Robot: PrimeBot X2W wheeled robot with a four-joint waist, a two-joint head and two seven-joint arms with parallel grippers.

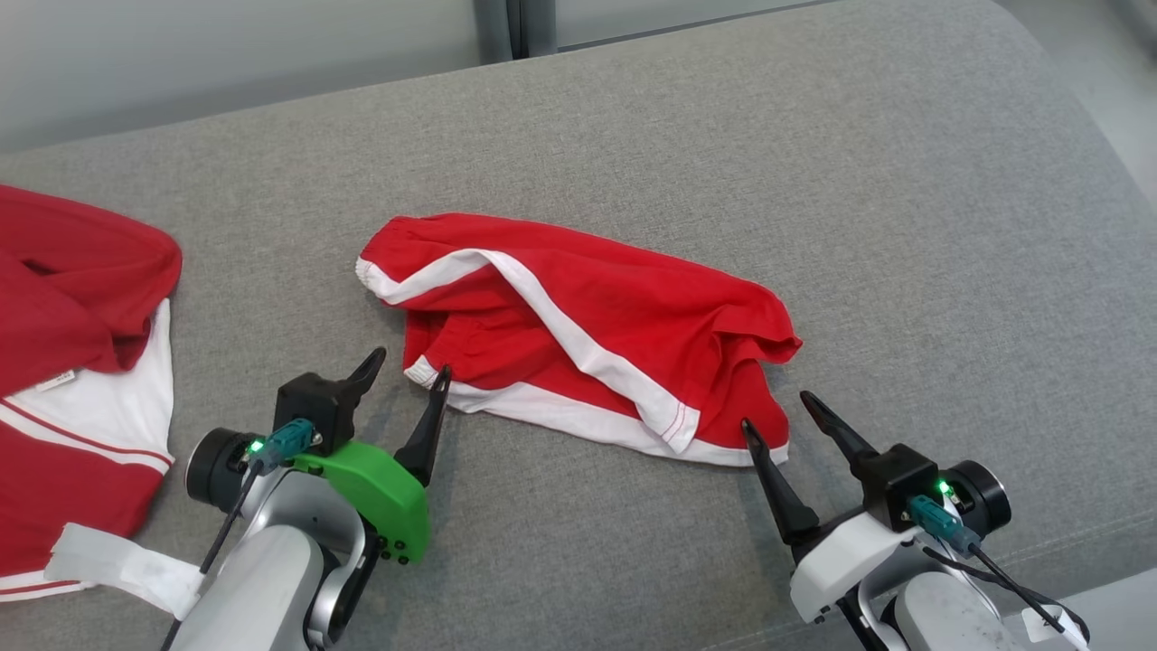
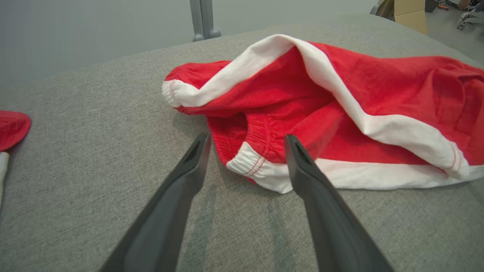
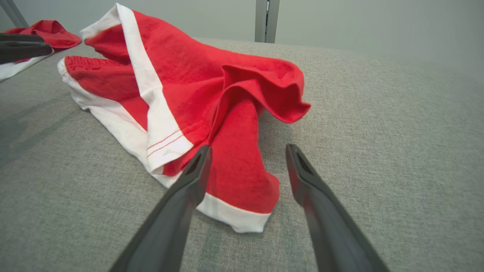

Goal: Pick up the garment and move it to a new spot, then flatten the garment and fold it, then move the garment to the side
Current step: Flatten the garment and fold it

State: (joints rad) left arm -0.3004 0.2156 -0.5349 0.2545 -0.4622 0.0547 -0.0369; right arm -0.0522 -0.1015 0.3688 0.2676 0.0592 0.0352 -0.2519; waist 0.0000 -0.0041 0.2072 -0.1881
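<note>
2 pincers low over a grey upholstered surface (image 1: 859, 181): left gripper (image 1: 409, 365) and right gripper (image 1: 776, 410). Both have their fingers spread wide apart and nothing clamped.

Task item: the garment (image 1: 578, 325), red shorts with white trim, lies crumpled near the middle of the surface, long axis left to right.
- A white band crosses it diagonally from the far left end toward the near edge.
- A 2nd white hem runs along the near edge.
- Gathered elastic at the left end; the right end is rumpled into a raised fold.
- Neither flat nor folded.

Left gripper: at the near-left corner of the garment.
- Its right finger tip sits at the white hem; the head view does not settle whether it touches.
- Its left finger is over bare grey fabric.
- Left wrist view: the gathered corner lies between the 2 fingers, closer to the right finger.
- A green cover (image 1: 380, 488) sits on the wrist.

Right gripper: at the near-right corner.
- Its left finger tip is over the white hem; its right finger is over bare surface just beside the cloth.
- Right wrist view: a red flap with a white edge lies between the fingers, nearer the left finger.

Surroundings:
- A 2nd garment (image 1: 81, 362), red and white, at the far left, well apart from the shorts.
- A white strip (image 1: 117, 565) at near left, by the left forearm.
- A grey post (image 1: 511, 27) beyond the far edge.
- A cardboard box (image 2: 410, 13) at far right in the left wrist view.
</note>
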